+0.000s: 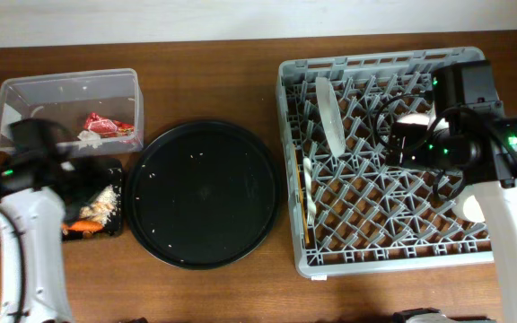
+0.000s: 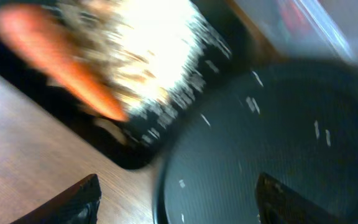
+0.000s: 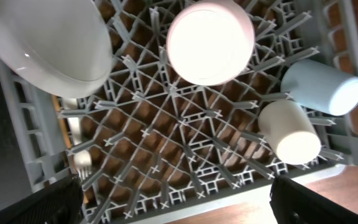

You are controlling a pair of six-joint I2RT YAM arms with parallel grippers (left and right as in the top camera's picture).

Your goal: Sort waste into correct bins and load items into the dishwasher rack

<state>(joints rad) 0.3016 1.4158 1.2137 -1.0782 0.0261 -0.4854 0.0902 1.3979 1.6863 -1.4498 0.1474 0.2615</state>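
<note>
While hanging over the shallow black tray [image 1: 108, 169], just left of the large round black tray [image 1: 203, 193], grips nothing with the left gripper [image 2: 179, 202]: jaws wide apart, bare between them. Same for the right gripper [image 3: 179, 205], well right of the round tray and above the dishwasher rack [image 1: 393, 260]: spread wide, empty.

Looks like the tail end of sorting.
- Left of the round tray, inside the shallow black tray: small orange carrot [image 1: 83, 227] and beige food scraps [image 1: 104, 202], touching.
- Up-left of the round tray, in the clear box [image 1: 25, 90]: red wrapper [image 1: 106, 124], with crumpled white tissue [image 1: 88, 136] beside it.
- No sign of the brown lump; cannot tell where.
- On the round tray itself: only pale specks.
- Right of the round tray, in the rack: plate [image 1: 332, 112] upright between pegs, fork [image 3: 81, 163] and chopstick [image 1: 305, 231] along the nearer edge, pink bowl [image 3: 210, 40] and light-blue cup [image 3: 325, 87] further right, and a white cup [image 3: 289, 130] just beside the blue one.

Next, probably: lift the left gripper straight up, clear of the black tray's wall, then scan the round tray for anything worth picking. Calls for little precision; mind only tray rim and rack pegs.
</note>
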